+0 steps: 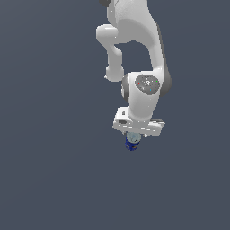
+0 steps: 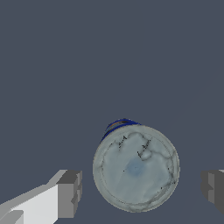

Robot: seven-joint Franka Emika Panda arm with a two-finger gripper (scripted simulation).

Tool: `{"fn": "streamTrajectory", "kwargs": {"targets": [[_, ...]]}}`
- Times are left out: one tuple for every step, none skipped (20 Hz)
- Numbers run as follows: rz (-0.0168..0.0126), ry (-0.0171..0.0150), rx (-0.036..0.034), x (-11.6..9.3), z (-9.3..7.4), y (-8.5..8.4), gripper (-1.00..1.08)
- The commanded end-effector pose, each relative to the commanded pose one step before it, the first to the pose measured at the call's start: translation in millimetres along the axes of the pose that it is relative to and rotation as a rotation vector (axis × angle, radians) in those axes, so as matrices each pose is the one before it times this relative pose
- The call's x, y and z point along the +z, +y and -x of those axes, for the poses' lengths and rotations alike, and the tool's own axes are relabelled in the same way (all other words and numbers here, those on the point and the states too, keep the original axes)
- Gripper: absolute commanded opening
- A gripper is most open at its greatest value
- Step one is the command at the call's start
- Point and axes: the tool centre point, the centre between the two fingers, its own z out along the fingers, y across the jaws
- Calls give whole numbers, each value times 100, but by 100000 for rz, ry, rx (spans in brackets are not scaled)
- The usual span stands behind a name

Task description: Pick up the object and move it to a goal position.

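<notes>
One can (image 2: pixel 135 168) in the scene — small, blue-walled, with a silvery-grey round top, and it is standing upright on the plain dark grey floor (image 1: pixel 49 179). Nothing is sitting in or on it; the top is closed, so its contents are not showing.

The gripper (image 2: pixel 142 188) is hanging directly over the can. In the wrist view the two dark grey fingertips (image 2: pixel 70 194) are sitting well apart, one on each side of the can's top, with clear floor showing between each pad and the rim — so the tool is spread wide and is not gripping anything. No contact with the can is showing.

In the exterior view the white arm (image 1: pixel 134 40) is reaching down over the can (image 1: pixel 132 142), and the white hand (image 1: pixel 138 123) is covering little of it — the blue wall and nearly all of the pale top are showing just under the hand. The can is much narrower than the hand above it.

Labels: the top is carrying faint dark marks, like cracks or scuffs, with a pale blue smudge near its centre; none of it is readable as writing. A thin sliver of the blue wall is showing past the rim in the wrist view, with a trace of darker banding — too small to read. No brand is legible.
</notes>
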Motion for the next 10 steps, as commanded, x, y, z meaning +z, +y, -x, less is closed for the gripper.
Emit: {"fn": "streamTrajectory", "kwargs": {"targets": [[39, -91, 69, 683, 36, 22, 100], [0, 0, 0, 430, 16, -20, 100], [5, 7, 69, 503, 8, 19, 100], [5, 7, 69, 576, 13, 17, 100], [0, 0, 0, 582, 27, -25, 100], [5, 7, 69, 505, 9, 20, 100], [0, 0, 0, 434, 16, -20, 100], [4, 7, 69, 357, -5, 23, 100], [0, 0, 0, 287, -1, -17, 100], [0, 0, 0, 213, -11, -17, 100]]}}
